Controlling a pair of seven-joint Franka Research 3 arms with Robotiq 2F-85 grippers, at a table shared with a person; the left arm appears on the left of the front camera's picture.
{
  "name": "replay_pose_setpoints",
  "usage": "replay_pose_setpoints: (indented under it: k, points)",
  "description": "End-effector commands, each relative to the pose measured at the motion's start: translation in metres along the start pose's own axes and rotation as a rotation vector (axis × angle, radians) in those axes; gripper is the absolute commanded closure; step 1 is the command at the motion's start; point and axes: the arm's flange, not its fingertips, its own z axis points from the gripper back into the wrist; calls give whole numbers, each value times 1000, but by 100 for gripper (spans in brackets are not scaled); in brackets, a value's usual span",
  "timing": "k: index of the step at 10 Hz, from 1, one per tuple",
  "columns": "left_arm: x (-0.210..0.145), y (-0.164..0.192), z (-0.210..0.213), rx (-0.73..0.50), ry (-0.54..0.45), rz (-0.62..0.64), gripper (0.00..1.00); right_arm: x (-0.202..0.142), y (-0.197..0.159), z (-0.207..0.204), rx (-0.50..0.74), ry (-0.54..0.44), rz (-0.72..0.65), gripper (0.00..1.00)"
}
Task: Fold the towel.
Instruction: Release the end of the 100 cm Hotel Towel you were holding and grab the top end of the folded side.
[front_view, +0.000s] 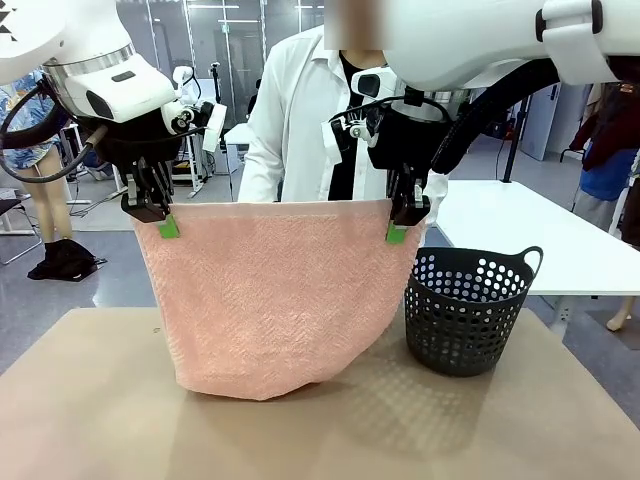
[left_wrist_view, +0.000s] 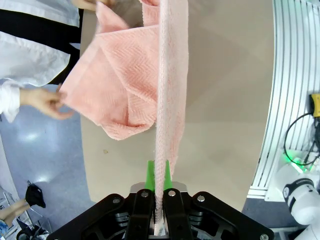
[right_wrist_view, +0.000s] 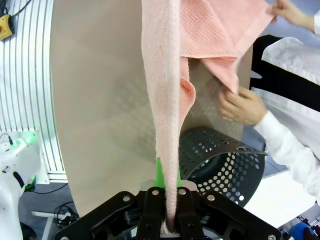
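The salmon-pink towel (front_view: 270, 300) hangs stretched above the table, its lower edge drawn back by the person's hands. My left gripper (front_view: 163, 222) is shut on its upper left corner, and my right gripper (front_view: 397, 228) is shut on its upper right corner. In the left wrist view the towel (left_wrist_view: 167, 100) runs edge-on out of my shut left gripper (left_wrist_view: 158, 181). It does the same in the right wrist view, where the towel (right_wrist_view: 165, 100) leaves my right gripper (right_wrist_view: 168, 176). Behind the cloth, the person's hands (left_wrist_view: 45, 102) (right_wrist_view: 242, 105) hold the far lower corners.
A black perforated basket (front_view: 468, 310) stands on the brown table (front_view: 90, 400) just right of the towel, below my right gripper. The person in a white shirt (front_view: 300, 110) stands at the far edge. A white table (front_view: 530, 230) lies at the back right.
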Motion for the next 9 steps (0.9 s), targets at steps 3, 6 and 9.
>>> replay_pose_setpoints:
  k: [3,6,9]
  points:
    - [-1,1,0,-1,0,3,100,0,0,0,0,1,-1,100]
    - [-1,1,0,-1,0,3,100,0,0,0,0,1,-1,100]
    - [-1,1,0,-1,0,3,100,0,0,0,0,1,-1,100]
